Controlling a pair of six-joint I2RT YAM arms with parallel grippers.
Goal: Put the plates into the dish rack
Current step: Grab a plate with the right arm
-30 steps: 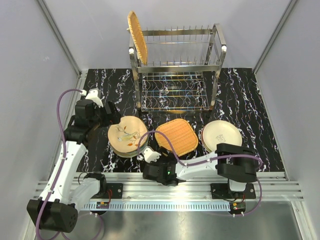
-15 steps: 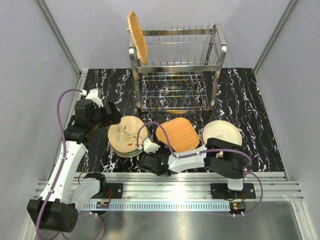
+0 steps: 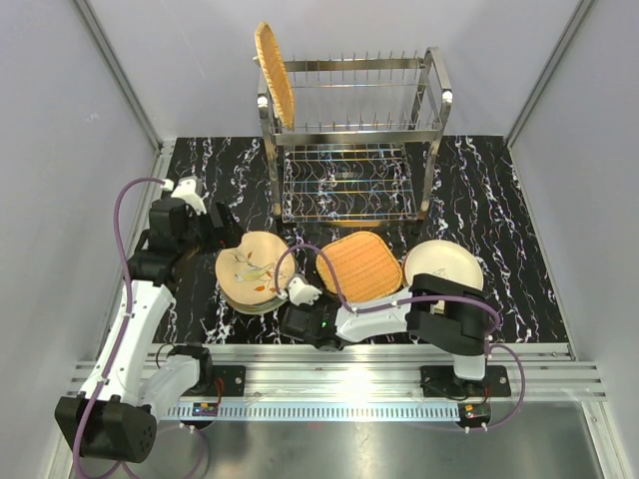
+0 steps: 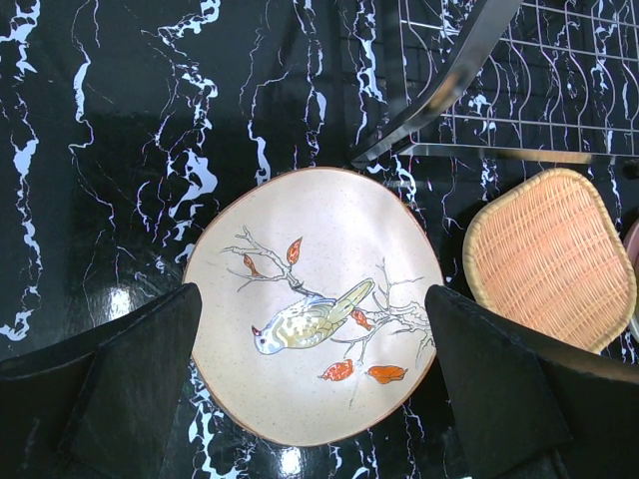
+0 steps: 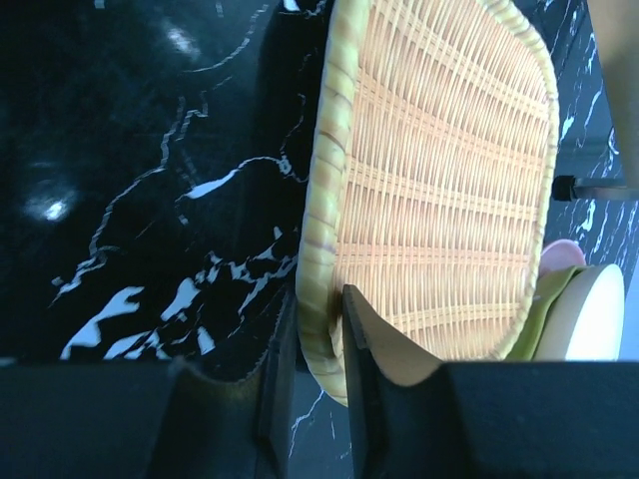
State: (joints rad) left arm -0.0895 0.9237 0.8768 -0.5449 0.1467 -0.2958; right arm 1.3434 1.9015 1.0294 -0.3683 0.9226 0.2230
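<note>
One woven plate [image 5: 439, 190] in front of dish rack [image 3: 349, 130]: light, stiff, rough. Pinched at rim by right hand [image 5: 318, 324], nearly closed. Left hand [image 4: 312, 299] wide open, empty.

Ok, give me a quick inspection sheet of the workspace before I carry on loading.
Surface: black marbled table top, glossy.
Job's things: dish rack at the back, racked woven plate upright at its top tier's left end; bird plate topping a stack, front woven plate and a cream plate stack in front of it.
Clutter: nothing seen.
Grippers: left gripper open above the bird plate; right gripper pinching the front woven plate's rim.
Cables: purple cable loops at the far left; another arches between the bird plate and the front woven plate.
Surroundings: grey walls; metal rail at the near edge.
</note>
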